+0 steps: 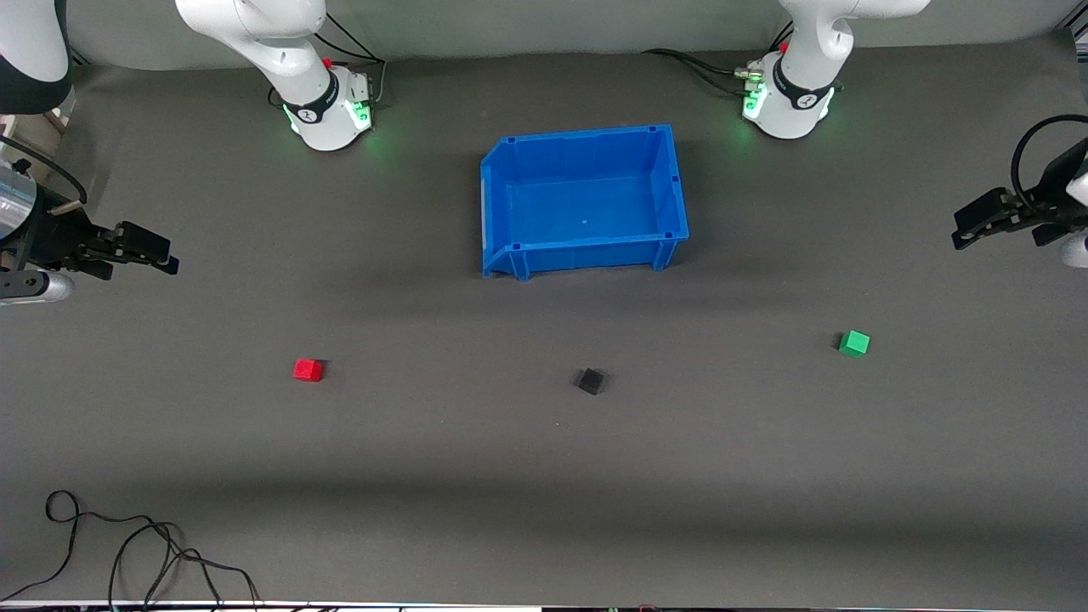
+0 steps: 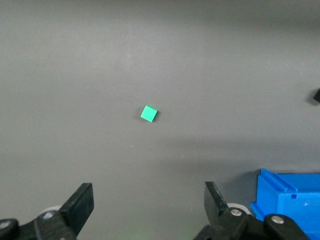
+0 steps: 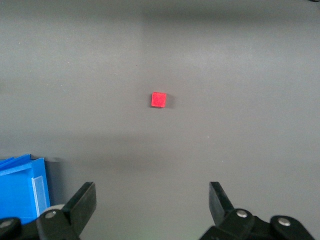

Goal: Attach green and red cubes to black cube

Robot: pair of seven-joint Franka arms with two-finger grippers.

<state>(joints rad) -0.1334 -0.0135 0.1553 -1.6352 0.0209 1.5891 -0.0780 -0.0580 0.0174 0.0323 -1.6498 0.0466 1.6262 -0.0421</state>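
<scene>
Nearest the front camera, about midway along the grey mat-covered tabletop [image 1: 544,476]: small matte black cube [image 1: 591,380], alone, touching nothing. Well apart from both grippers.

Slightly farther from the camera, toward the right arm's end: small bright red cube [image 1: 308,370], flat on the mat. In the right wrist view, seen between the two spread fingers [image 3: 82,205] and well clear of them [image 3: 159,99]. No contact.

A little farther again, toward the left arm's end: small bright green cube [image 1: 854,342], flat on the mat. In the left wrist view, likewise framed between spread fingers [image 2: 80,202], well clear [image 2: 149,113].

Farther still: right gripper [image 1: 149,252], raised over the tabletop's edge at the right arm's end. Jaws wide apart, holding nothing, touching nothing. Left gripper [image 1: 977,223], raised over the edge at the left arm's end. Jaws wide apart, empty.

Farthest, near the arm bases and midway between them: open-topped blue plastic bin [image 1: 501,212], nothing visible inside. Corner of it visible in both wrist views [image 2: 290,197] [image 3: 20,185].

Loose black cable [image 1: 127,552] on the near corner of the tabletop at the right arm's end.
</scene>
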